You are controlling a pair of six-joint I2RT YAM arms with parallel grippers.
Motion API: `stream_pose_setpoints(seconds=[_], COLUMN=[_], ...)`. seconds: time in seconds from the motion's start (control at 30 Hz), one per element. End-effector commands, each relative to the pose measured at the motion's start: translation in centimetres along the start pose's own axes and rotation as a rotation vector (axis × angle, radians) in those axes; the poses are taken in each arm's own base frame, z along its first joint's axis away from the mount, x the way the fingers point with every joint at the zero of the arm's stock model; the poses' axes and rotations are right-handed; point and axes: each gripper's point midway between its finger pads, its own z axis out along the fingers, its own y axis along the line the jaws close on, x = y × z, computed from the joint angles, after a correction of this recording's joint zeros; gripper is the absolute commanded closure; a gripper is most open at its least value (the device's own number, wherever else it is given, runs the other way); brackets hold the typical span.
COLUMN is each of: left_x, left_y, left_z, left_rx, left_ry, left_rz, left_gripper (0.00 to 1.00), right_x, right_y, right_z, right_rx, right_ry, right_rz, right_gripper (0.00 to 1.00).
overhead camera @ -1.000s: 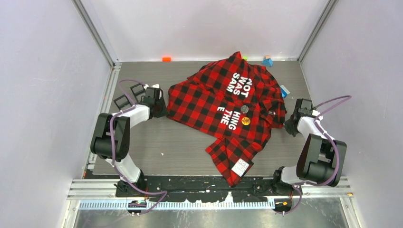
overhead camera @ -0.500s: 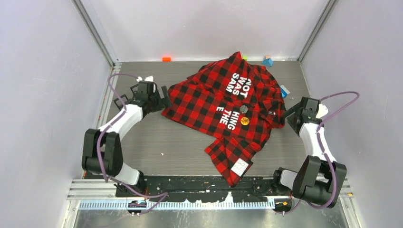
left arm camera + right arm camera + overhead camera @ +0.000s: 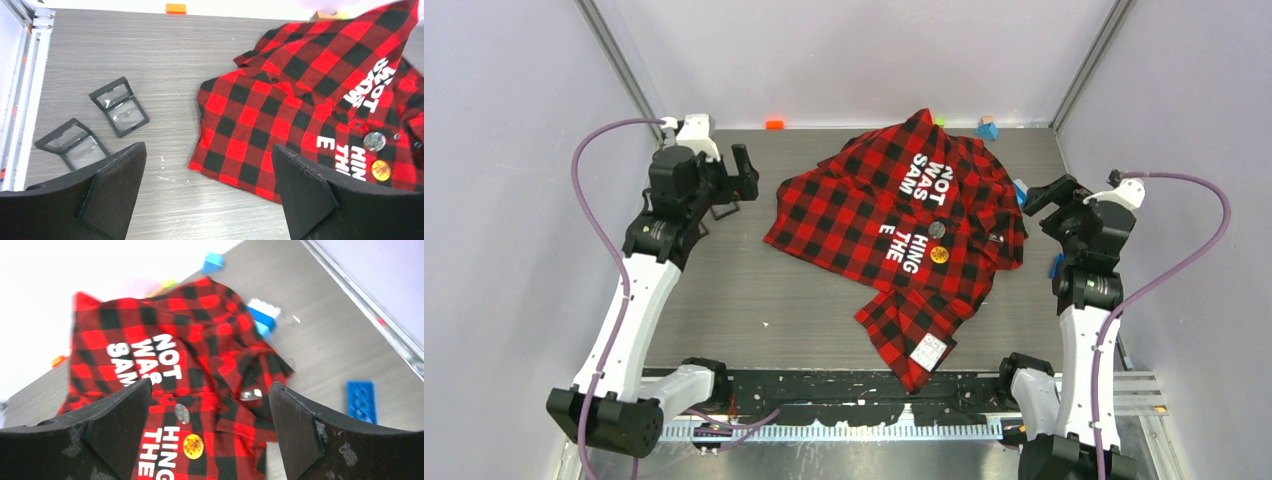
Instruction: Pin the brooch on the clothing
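The clothing (image 3: 864, 215), a red-and-black check shirt with white lettering, lies spread and rumpled on the grey table. Two round brooches sit on its front by the lettering: a grey one (image 3: 937, 229) and a yellow one (image 3: 940, 254). Both also show in the left wrist view, grey brooch (image 3: 374, 141) and yellow brooch (image 3: 381, 170), and in the right wrist view, grey brooch (image 3: 182, 413) and yellow brooch (image 3: 193, 445). My left gripper (image 3: 736, 188) (image 3: 207, 147) hangs open above the shirt's left edge. My right gripper (image 3: 1046, 205) (image 3: 210, 385) hangs open off its right edge. Both are empty.
Two black-framed clear cases (image 3: 120, 106) (image 3: 75, 144) lie left of the shirt. An orange block (image 3: 774, 124) and a blue block (image 3: 987, 128) sit at the back wall. A flat blue brick (image 3: 361, 401) and a blue-white block (image 3: 262, 315) lie right of the shirt. Walls close both sides.
Both arms have risen and stretched up away from the shirt's side edges. Both grippers now stand open. The shirt's left edge has shifted slightly.
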Motion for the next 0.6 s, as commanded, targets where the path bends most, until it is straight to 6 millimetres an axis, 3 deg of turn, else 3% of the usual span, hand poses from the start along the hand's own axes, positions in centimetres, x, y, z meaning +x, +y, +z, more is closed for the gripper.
stream_pose_setpoints(seconds=[0.0,0.17,0.57], left_x=[2.33,2.91,2.72], left_y=[0.9,1.49,1.79], left_z=[-0.93,-1.15,-1.32], left_rx=[0.009,-0.019,-0.034], left_ry=[0.027,-0.006,-0.016], left_rz=[0.127,0.105,0.112], left_gripper=[0.0,0.0,0.0], right_x=[-0.7,0.23,0.17], right_y=[5.13,5.09,4.8], right_z=[-1.06,-0.96,-0.79], right_rx=[-0.308,-0.32,-0.301], right_ry=[-0.059,-0.04,-0.043], right_rz=[-0.1,-0.102,-0.094], right_gripper=[0.08,0.07,0.06])
